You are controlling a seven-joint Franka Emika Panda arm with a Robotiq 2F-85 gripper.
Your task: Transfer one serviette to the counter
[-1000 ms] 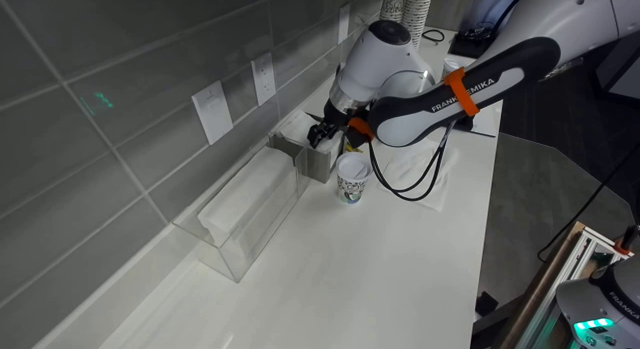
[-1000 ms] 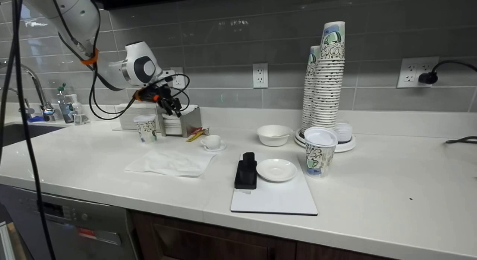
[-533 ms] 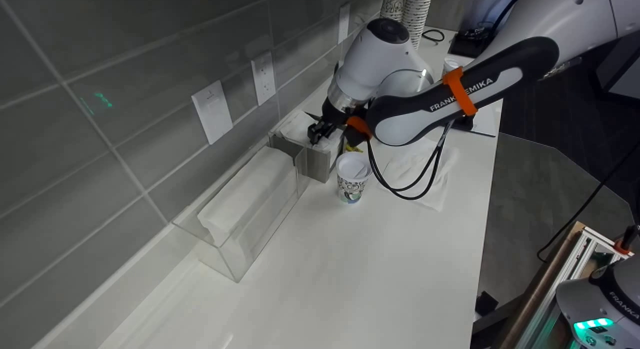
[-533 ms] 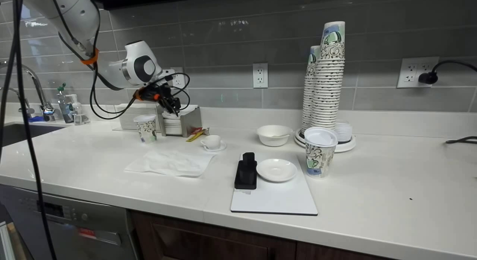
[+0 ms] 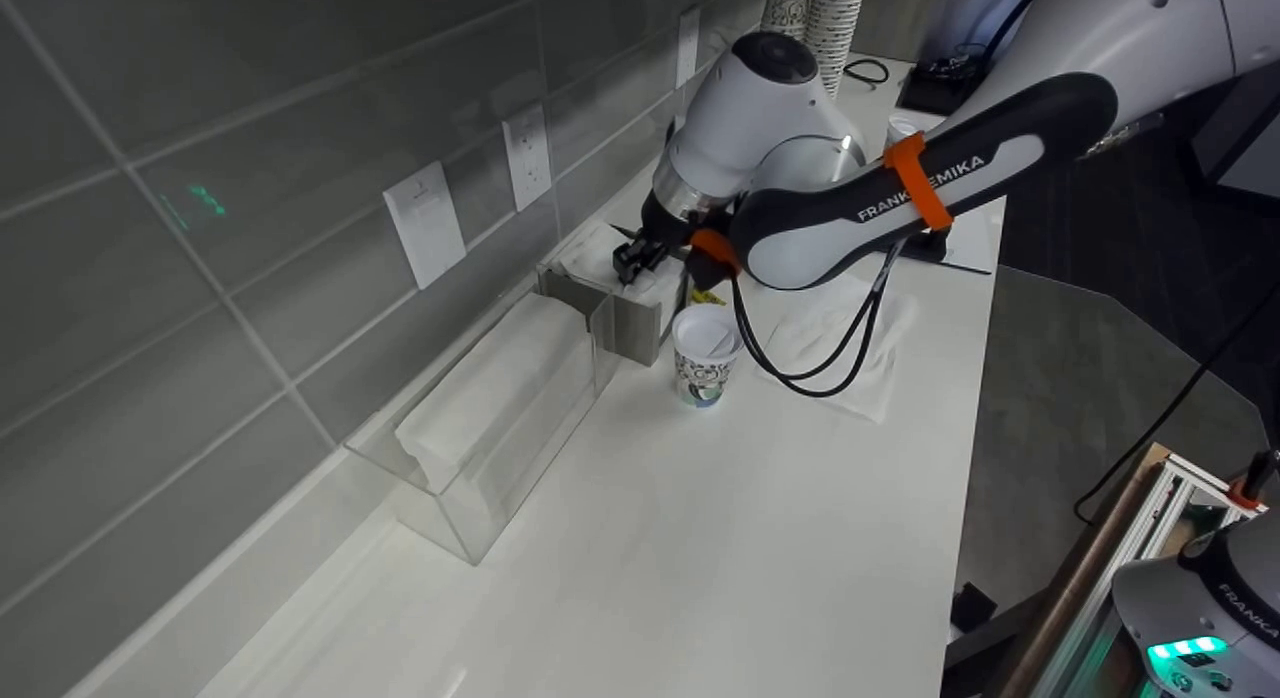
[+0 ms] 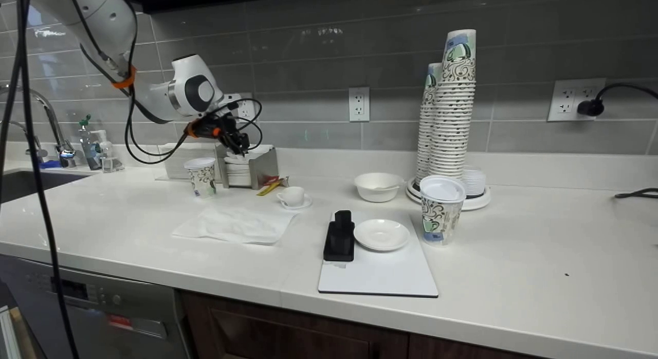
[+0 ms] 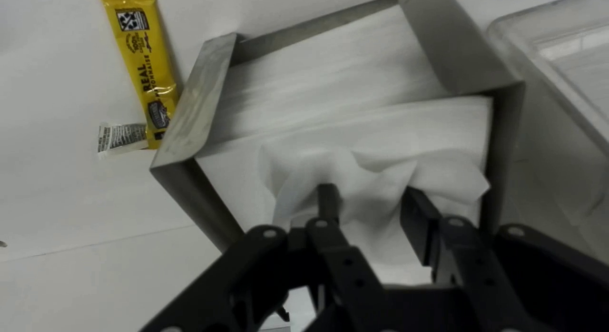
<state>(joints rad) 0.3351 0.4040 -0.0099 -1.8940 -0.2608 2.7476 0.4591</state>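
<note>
A creased white serviette (image 7: 442,172) lies on top of a stack of napkins in a grey metal holder (image 7: 456,46). The stack also shows in an exterior view (image 5: 598,250). My gripper (image 7: 371,190) is over it, its fingers apart, with bunched folds of the serviette between and around the fingertips. The fingertips seem to touch the paper; neither finger is closed against it. In both exterior views the gripper (image 5: 628,268) (image 6: 240,145) is above the holder. The counter (image 5: 760,558) (image 6: 514,266) is the long white worktop. Another white napkin (image 6: 236,225) lies spread on it.
A clear acrylic box (image 5: 530,458) with white paper stands beside the holder against the tiled wall. A lidded paper cup (image 5: 705,358) stands in front of the holder. A yellow sachet (image 7: 142,65), a small cup (image 6: 292,196) and a white board (image 6: 380,276) lie further along.
My gripper has risen slightly above the holder over the last second. The napkins, holder and cups have not visibly moved.
</note>
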